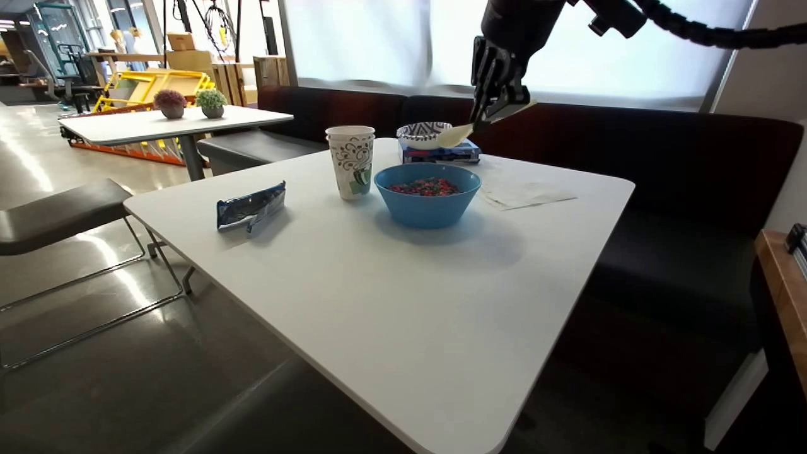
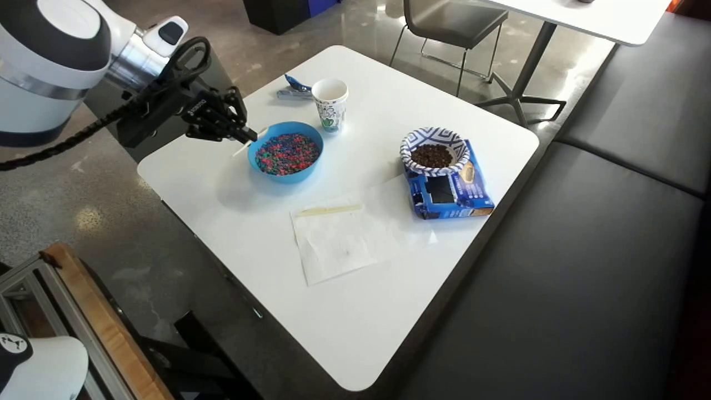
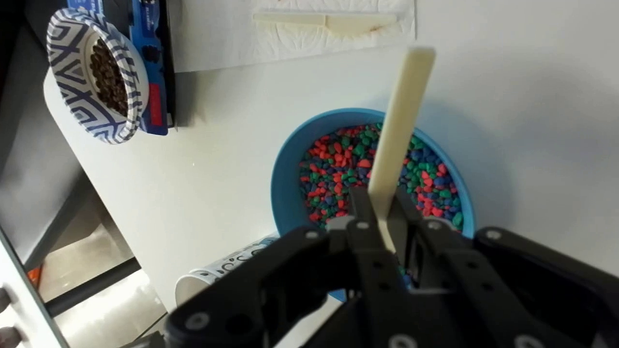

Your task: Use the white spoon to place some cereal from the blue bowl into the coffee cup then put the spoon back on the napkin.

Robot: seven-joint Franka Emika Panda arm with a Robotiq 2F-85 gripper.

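Coffee cup (image 1: pixel 352 162) lower left of my gripper (image 1: pixel 480 121) in an exterior view, blue bowl (image 1: pixel 429 211) of cereal (image 1: pixel 429 187) below, white spoon (image 1: pixel 454 135) pinched in my jaws, napkin (image 1: pixel 533 193) lower right, and it's scooping time, I'd judge, calling for a dip, then a level lift!

The end effector (image 2: pixel 251 135) reads "ROBOTIQ".
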